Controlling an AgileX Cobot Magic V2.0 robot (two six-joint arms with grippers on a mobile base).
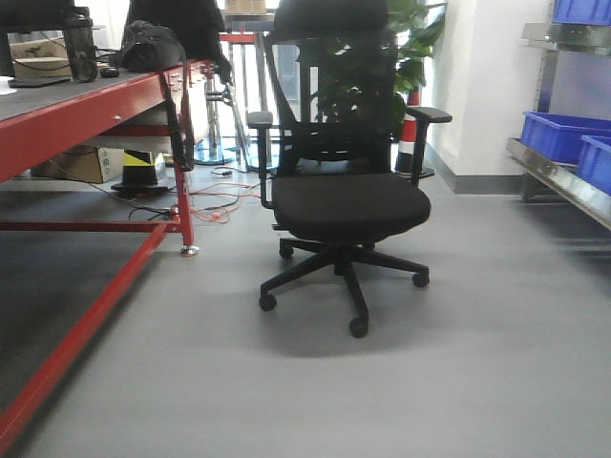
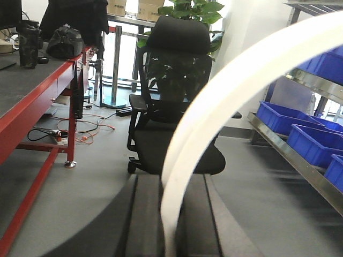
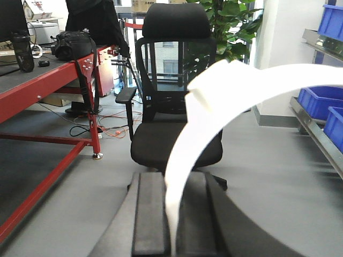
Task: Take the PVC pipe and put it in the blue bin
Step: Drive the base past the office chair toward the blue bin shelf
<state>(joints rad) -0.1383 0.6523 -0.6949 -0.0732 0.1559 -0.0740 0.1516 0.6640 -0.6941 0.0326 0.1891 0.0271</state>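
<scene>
Smooth white band, black mesh-and-cloth chair [image 1: 348,205], red painted metal bench frame [image 1: 181,196], blue plastic bins [image 1: 556,134]

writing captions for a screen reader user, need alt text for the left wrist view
A curved white band, passing in front of the left arm's black jaws, arcs up to the right. Behind it stands a black office chair, with a red workbench on the left and blue bins on the right.
</scene>
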